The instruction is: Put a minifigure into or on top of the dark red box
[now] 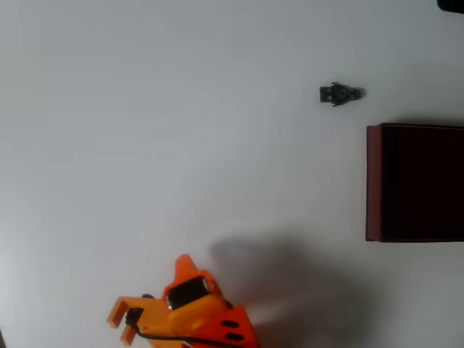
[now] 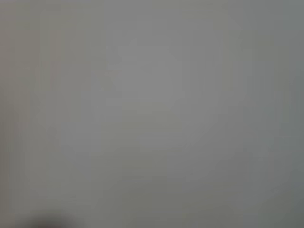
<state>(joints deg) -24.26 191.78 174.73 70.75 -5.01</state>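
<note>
Your pincer [image 1: 123,322] sits shut and empty at the lower left of the overhead view. The minifigure [image 1: 341,94] lies well apart, up and right, long axis left-right, just above the dark red box [image 1: 373,181].

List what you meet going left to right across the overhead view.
Orange pincer at the bottom edge → minifigure lying on the white table → dark red box at the right edge.
</note>
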